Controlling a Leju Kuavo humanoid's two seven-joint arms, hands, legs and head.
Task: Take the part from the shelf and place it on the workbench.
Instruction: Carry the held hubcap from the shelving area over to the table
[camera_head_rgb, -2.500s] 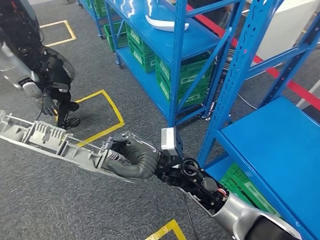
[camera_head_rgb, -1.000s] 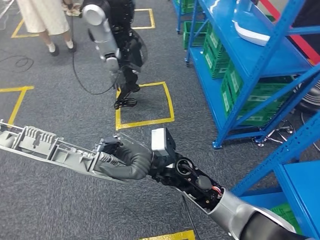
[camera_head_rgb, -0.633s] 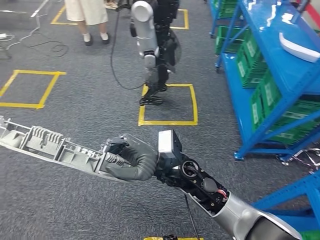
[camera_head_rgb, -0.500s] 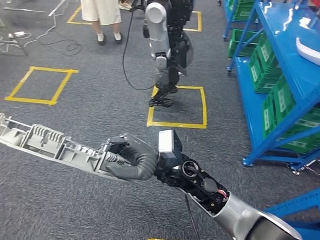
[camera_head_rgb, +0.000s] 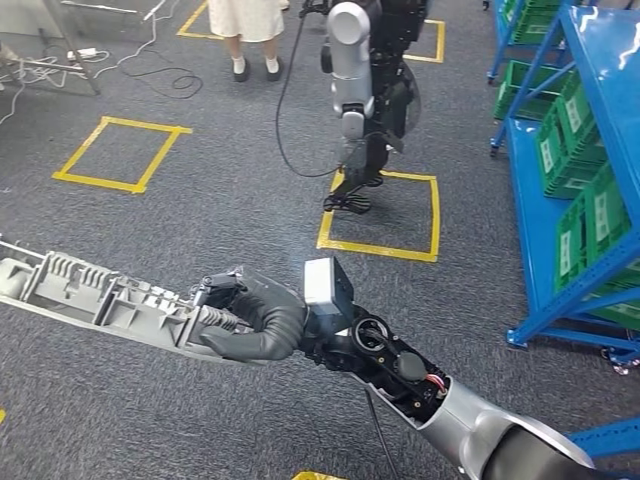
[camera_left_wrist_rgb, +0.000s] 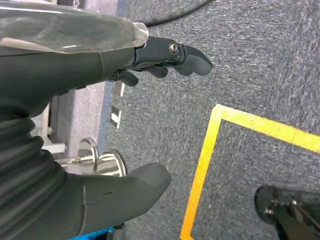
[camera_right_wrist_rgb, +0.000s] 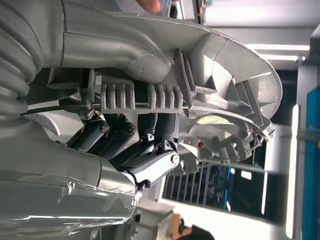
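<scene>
We carry the long grey part (camera_head_rgb: 98, 296) in our right hand (camera_head_rgb: 253, 318), whose fingers (camera_right_wrist_rgb: 151, 145) wrap around one end of it in the right wrist view, thumb over the ribbed face and the darker fingers under it. Almost all of the part's length sticks out past the hand to our left, over the grey carpet (camera_head_rgb: 189, 190), with nothing under it. That is where we judge the main risk lies: held by one end only, the part could twist or sag in our grip as we walk and turn, and slip out. Its far end could also clip something we pass. Our left hand (camera_left_wrist_rgb: 113, 125) hangs at our side holding nothing, fingers apart, so it gives the part no support. Ahead of the hand, another robot (camera_head_rgb: 370, 90) stands on a yellow floor square (camera_head_rgb: 380, 215) and a person (camera_head_rgb: 245, 25) stands beyond it; swinging the part their way could strike them. To the right of the hand stands the blue shelf (camera_head_rgb: 581, 130); the edge and legs of a table or workbench show at the far upper left.
</scene>
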